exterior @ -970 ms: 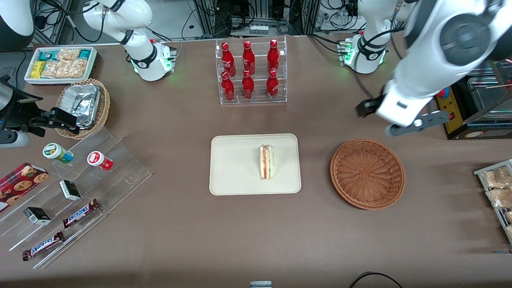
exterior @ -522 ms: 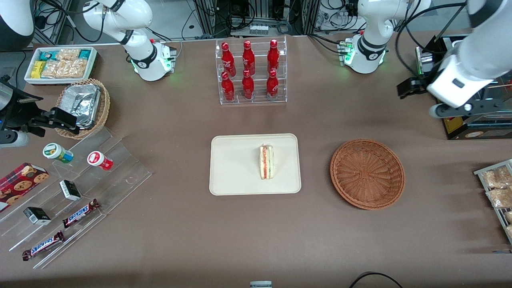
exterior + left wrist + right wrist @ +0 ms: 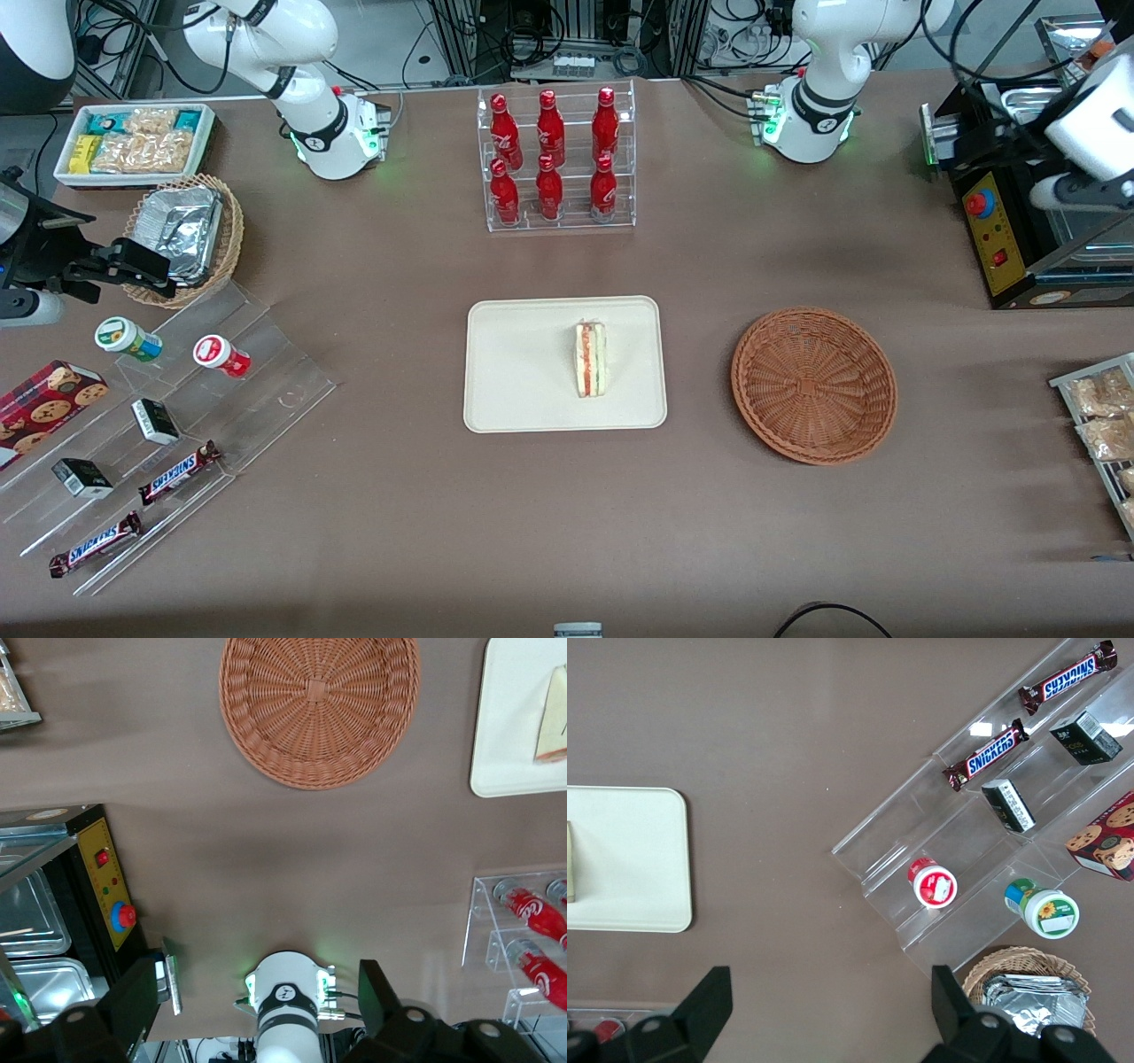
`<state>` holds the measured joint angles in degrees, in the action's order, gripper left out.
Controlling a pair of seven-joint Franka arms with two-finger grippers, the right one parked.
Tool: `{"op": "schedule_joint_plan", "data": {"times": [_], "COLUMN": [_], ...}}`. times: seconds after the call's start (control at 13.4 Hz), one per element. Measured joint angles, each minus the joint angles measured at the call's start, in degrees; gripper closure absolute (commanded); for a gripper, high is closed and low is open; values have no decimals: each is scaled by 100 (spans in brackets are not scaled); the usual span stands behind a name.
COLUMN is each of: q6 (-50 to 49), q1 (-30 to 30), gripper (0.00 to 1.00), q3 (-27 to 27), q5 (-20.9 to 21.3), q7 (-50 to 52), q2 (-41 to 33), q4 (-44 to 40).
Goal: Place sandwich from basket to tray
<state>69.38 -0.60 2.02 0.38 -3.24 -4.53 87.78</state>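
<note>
Sandwich (image 3: 590,359) on tray (image 3: 523,390); open claw (image 3: 257,1010) well apart.

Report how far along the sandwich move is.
Done: the sandwich lies on the tray, and the basket holds nothing. In hand: nothing; the hand is open and empty, high above the table at the working arm's end, near the black control box. Left: nothing visible.

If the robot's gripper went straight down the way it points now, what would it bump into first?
Probably just the bare brown table. The gripper is open, high up near the black machine, and points down at tabletop between the arm's base and the empty basket. Depth is hard to judge.
</note>
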Motion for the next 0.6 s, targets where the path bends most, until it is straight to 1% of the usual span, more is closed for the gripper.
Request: {"op": "schedule_joint_plan", "data": {"times": [0.3, 0.6], "q6": [216, 380], "q1": [-25, -20], "gripper": [0, 0], "q3": [-268, -240], "q5": [161, 164], "q7": [-85, -49], "q2": [-92, -30], "q4": [138, 157]}}
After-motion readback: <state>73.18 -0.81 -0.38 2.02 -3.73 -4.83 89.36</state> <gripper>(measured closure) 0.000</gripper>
